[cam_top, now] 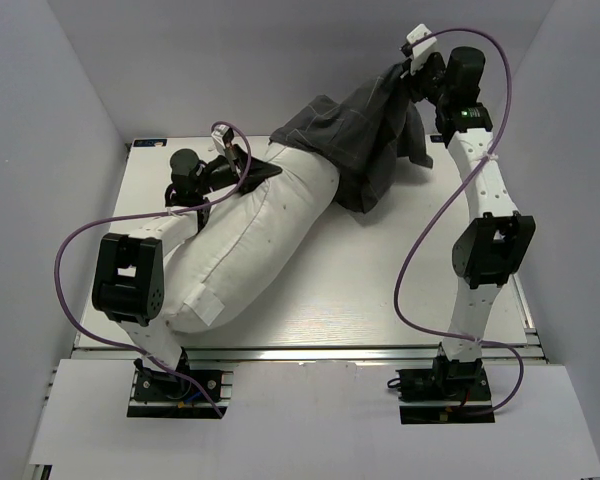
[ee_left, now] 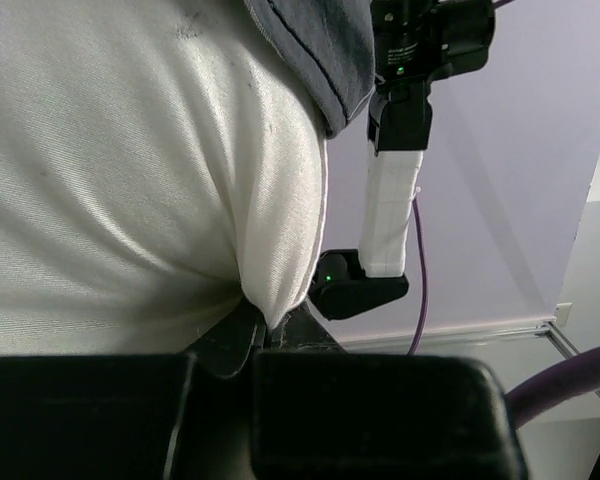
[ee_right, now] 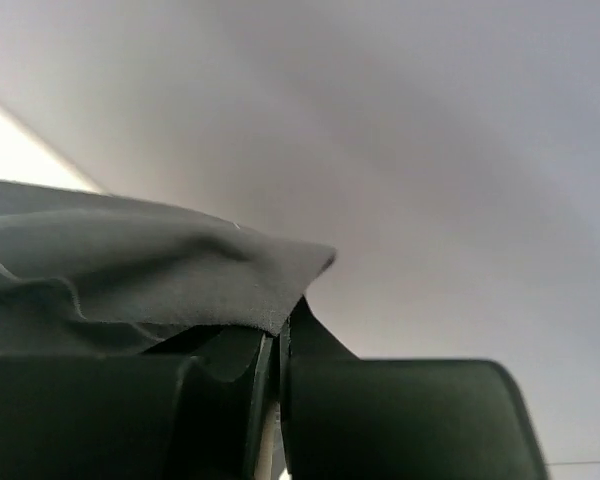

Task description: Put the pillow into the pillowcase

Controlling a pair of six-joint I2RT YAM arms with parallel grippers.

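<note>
The off-white pillow [cam_top: 250,235] lies slantwise across the table, from the near left toward the far middle. Its far end sits under the dark grey grid-patterned pillowcase [cam_top: 360,140]. My left gripper [cam_top: 264,171] is shut on a fold of the pillow's edge; the left wrist view shows the white pillow [ee_left: 130,180] pinched at the left gripper [ee_left: 265,325], with the pillowcase's hem [ee_left: 320,50] above. My right gripper [cam_top: 405,75] is raised at the far right, shut on a corner of the pillowcase. In the right wrist view the pillowcase [ee_right: 130,270] drapes out from the right gripper [ee_right: 280,335].
Grey enclosure walls [cam_top: 40,120] close in the white table [cam_top: 380,290] on the left, back and right. Purple cables [cam_top: 75,250] loop beside each arm. The right arm's white forearm [ee_left: 392,200] stands just beyond the pillow in the left wrist view.
</note>
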